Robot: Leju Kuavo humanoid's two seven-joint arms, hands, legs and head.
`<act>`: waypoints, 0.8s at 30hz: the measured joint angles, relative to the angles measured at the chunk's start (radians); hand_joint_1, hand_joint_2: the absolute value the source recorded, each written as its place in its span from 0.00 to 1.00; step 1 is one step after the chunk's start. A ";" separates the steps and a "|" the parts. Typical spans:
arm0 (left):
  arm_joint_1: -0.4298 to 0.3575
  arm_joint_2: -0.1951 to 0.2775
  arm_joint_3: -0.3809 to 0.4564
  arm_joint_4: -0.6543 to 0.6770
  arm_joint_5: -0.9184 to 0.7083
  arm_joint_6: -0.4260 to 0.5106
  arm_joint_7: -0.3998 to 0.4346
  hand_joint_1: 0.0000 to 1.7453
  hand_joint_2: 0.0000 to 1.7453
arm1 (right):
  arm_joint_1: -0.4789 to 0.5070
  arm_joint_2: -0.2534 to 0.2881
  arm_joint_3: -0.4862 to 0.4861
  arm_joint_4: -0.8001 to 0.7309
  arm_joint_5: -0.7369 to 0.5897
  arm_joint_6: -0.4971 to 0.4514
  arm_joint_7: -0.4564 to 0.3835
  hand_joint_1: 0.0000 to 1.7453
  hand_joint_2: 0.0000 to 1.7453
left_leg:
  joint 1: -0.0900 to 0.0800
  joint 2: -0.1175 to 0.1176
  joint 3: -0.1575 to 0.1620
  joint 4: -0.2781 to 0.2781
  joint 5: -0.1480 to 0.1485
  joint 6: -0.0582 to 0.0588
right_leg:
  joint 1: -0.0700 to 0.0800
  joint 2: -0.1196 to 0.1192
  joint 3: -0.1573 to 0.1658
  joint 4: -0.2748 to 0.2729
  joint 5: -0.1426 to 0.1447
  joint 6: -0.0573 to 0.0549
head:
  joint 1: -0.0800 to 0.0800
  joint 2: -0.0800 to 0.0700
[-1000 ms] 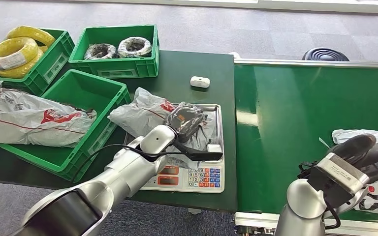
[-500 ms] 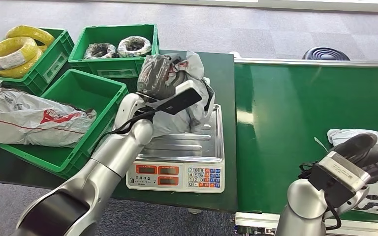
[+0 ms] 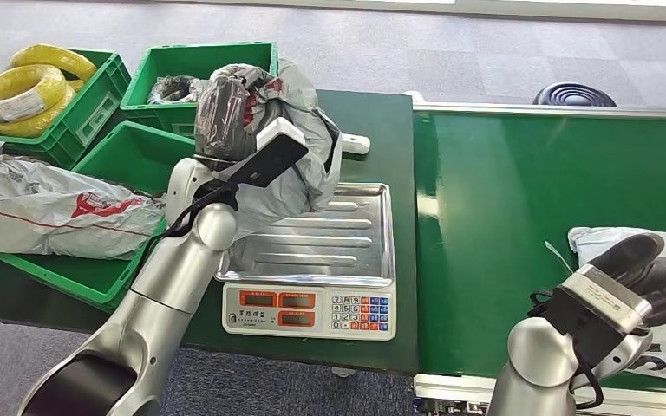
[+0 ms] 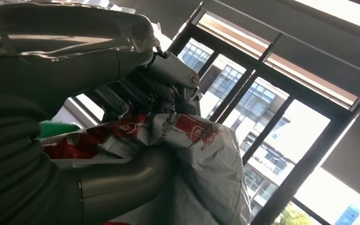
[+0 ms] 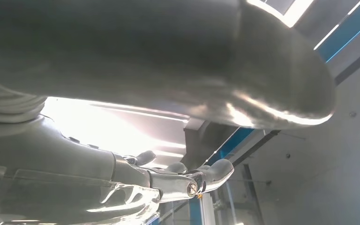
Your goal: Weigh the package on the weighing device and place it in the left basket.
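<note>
Left hand [image 3: 225,117] clutching 1 package [image 3: 299,169] above 1 scale [image 3: 329,260], beside 3 baskets [image 3: 117,156]; right hand's [image 3: 650,269] grasp unclear.

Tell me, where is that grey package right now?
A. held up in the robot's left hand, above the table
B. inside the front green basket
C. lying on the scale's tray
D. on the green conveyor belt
A: the left hand grips the grey package in the air, leaving the scale's steel tray bare.

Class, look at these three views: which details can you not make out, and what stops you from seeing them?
- Scale readout: digits too small, head view.
- Left hand: its fingers are buried in the grey package, head view.
- Right hand: whether it grips the white package is hidden by its own wrist; right wrist view too glary.
</note>
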 joint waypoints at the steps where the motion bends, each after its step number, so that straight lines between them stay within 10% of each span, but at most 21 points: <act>1: -0.004 0.006 0.003 0.004 -0.048 0.025 0.036 0.90 1.00 | 0.000 0.000 0.000 0.000 0.003 0.000 0.003 0.00 0.00 | 0.000 0.000 0.000 0.000 0.000 0.000 | 0.000 0.000 0.000 0.000 0.000 0.000 | 0.000 0.000; 12: -0.214 0.210 0.041 0.298 -0.626 0.115 0.583 0.91 1.00 | 0.006 0.000 0.028 0.001 0.006 0.000 0.015 0.00 0.00 | 0.001 0.003 0.000 0.000 0.001 -0.001 | 0.001 0.001 -0.001 0.001 0.000 0.000 | 0.000 0.000; 24: -0.312 0.409 -0.017 0.574 -0.633 0.011 0.729 0.88 1.00 | 0.016 0.000 0.031 0.012 -0.028 0.000 -0.036 0.00 0.00 | 0.001 0.003 -0.001 0.000 0.001 -0.001 | 0.001 0.001 -0.002 0.001 0.000 0.000 | 0.000 0.000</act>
